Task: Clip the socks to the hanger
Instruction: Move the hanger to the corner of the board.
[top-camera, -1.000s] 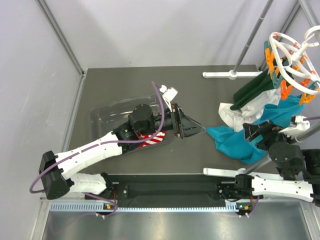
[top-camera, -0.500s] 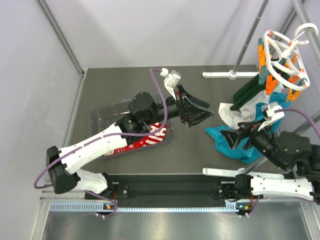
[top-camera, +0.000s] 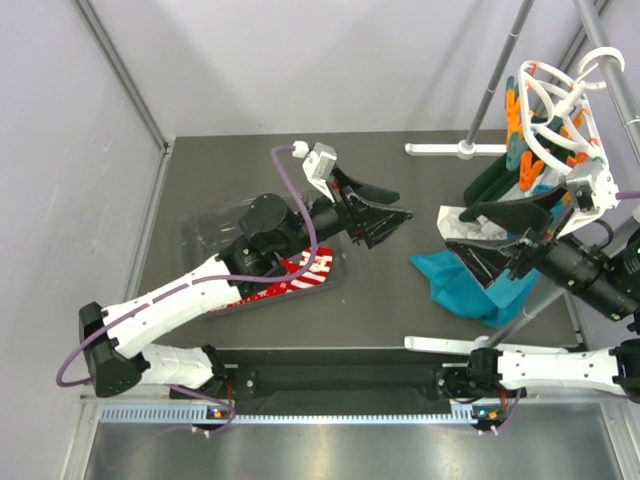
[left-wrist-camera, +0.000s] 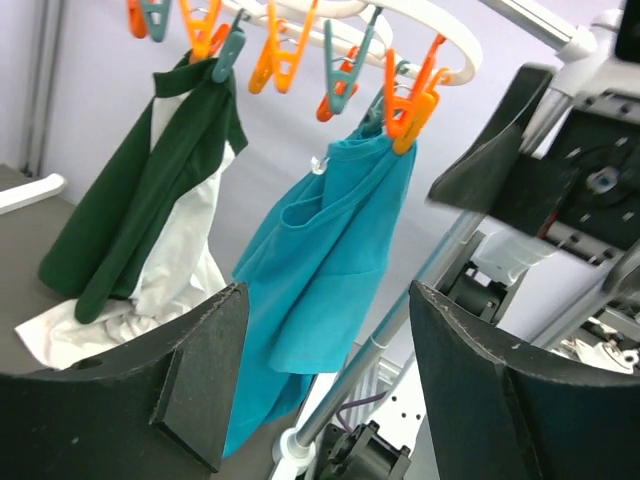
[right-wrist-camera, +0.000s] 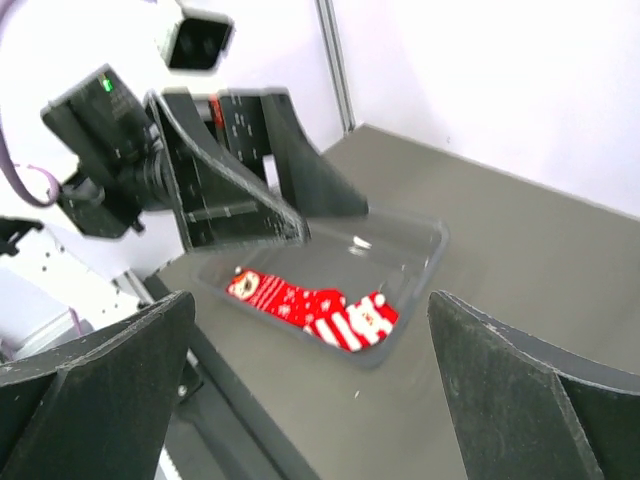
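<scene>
Two socks in clear tray, left hand just beyond, fingers apart

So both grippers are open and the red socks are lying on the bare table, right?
Not quite. The left gripper and right gripper are both open, but the socks lie inside a clear tray on the table. The right wrist view shows it.

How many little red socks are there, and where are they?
2. Both lie in the clear tray, side by side: the dotted sock and the striped sock. The left arm covers part of the tray from above, so another could be hidden.
</scene>
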